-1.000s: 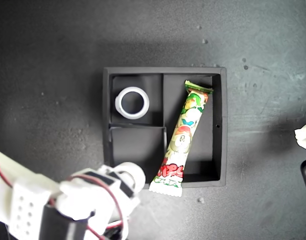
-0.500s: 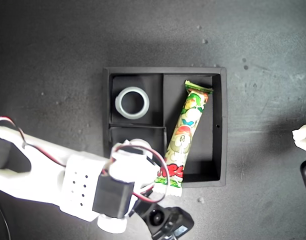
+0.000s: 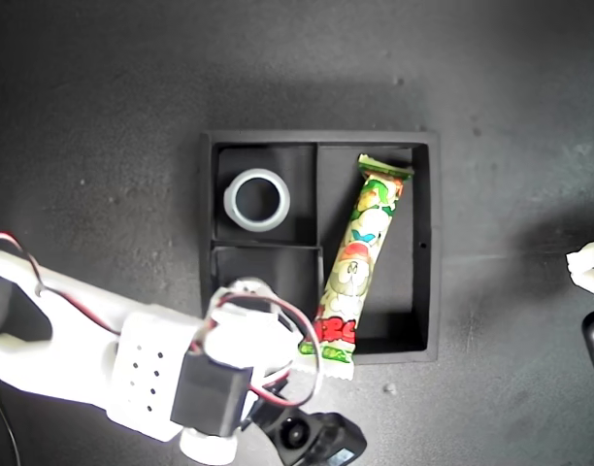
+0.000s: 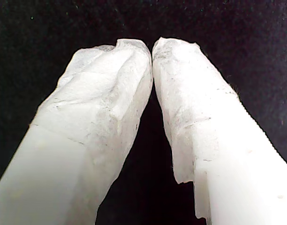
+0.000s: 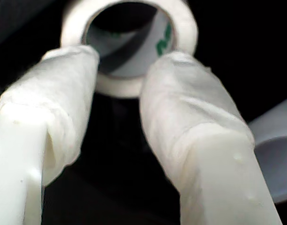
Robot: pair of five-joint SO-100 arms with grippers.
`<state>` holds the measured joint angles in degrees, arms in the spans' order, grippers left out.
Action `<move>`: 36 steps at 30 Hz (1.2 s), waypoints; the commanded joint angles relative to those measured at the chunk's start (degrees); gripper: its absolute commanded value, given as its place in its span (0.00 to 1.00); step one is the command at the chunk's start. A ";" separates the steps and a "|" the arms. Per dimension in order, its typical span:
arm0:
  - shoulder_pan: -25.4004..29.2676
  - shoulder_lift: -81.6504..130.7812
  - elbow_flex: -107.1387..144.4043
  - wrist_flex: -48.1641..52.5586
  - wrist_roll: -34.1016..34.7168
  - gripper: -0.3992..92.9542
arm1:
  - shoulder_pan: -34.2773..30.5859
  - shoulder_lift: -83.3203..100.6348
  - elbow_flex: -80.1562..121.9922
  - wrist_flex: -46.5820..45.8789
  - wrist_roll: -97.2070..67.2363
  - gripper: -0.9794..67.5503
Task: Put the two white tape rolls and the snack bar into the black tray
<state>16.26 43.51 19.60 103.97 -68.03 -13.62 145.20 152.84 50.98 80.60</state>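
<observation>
The black tray [image 3: 434, 243] sits mid-table. One white tape roll [image 3: 231, 200] lies flat in the small compartment at its upper left in the exterior view. The snack bar [image 3: 360, 257] lies slantwise in the long compartment, its lower end resting over the tray's near wall. My second arm [image 3: 151, 369] reaches in from the exterior view's lower left to the other small compartment. There a second white tape roll [image 5: 181, 18] with green print inside stands just beyond my second gripper [image 5: 122, 61], whose fingers are apart. My first gripper [image 4: 152, 47] is shut on nothing over bare black surface.
A white and black part of another arm [image 3: 590, 267] shows at the exterior view's right edge. The dark tabletop [image 3: 103, 146] carries a few small specks around the tray.
My second arm swung up from the exterior view's lower left over the tray's lower-left compartment, then eased slightly back. The snack bar and the first roll have not moved.
</observation>
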 commanded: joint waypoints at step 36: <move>-7.91 144.76 141.77 -30.59 -13.45 0.01 | 9.93 46.67 13.36 20.13 4.04 0.01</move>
<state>8.17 182.55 158.91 74.44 -80.86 -4.66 191.25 166.20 73.92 86.92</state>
